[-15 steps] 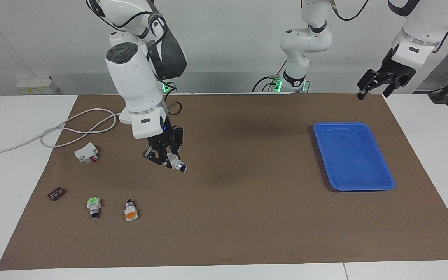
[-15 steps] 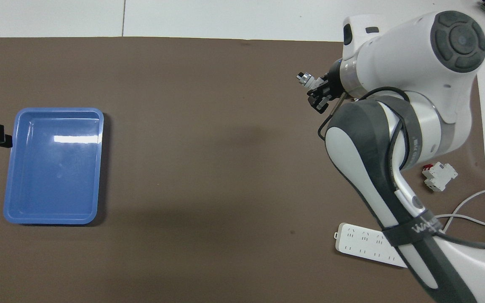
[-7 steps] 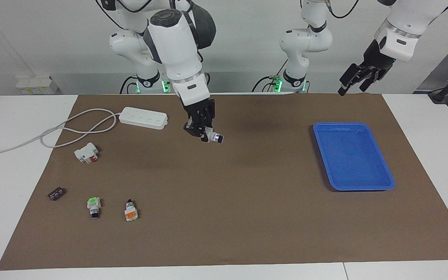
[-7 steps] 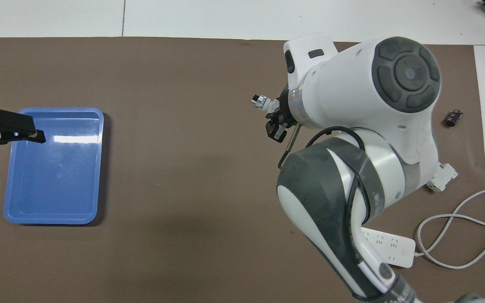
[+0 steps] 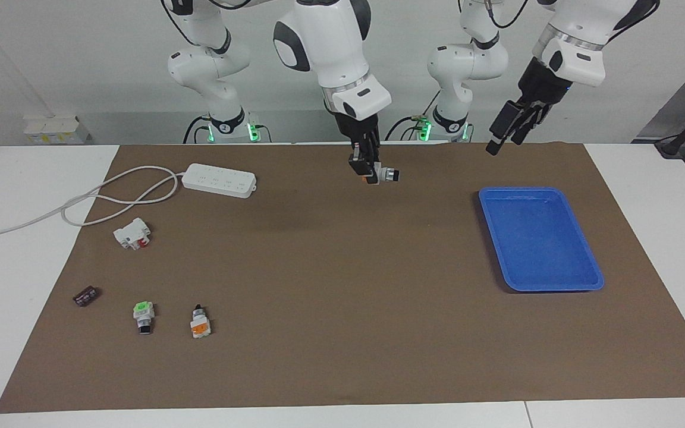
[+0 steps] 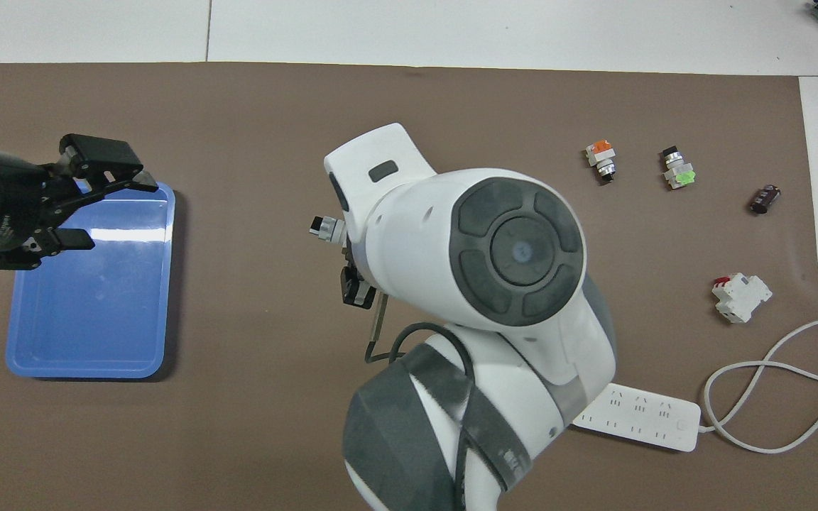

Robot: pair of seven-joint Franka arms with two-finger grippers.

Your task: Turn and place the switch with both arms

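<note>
Right gripper point(image 5: 368, 172) pinches the stubby, black-knobbed, seemingly cylindrical switch point(image 5: 385, 175) above the matte mat point(image 5: 342, 309); left gripper point(image 5: 506, 135) gapes empty.

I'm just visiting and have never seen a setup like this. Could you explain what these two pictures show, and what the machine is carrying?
These are two white robot arms at a table covered by a brown mat. One picture looks at them from across the table; the other looks down from above their own end.

The right arm's tool hangs in the air over the mat, shut on a small switch with a black knob sticking out sideways. The left arm's tool is open and empty, up in the air near the blue tray, which holds nothing.

Lying on the mat toward the right arm's end: a white power strip with its cable, a white block with a red part, a small dark part, a green-capped switch and an orange-faced switch.
</note>
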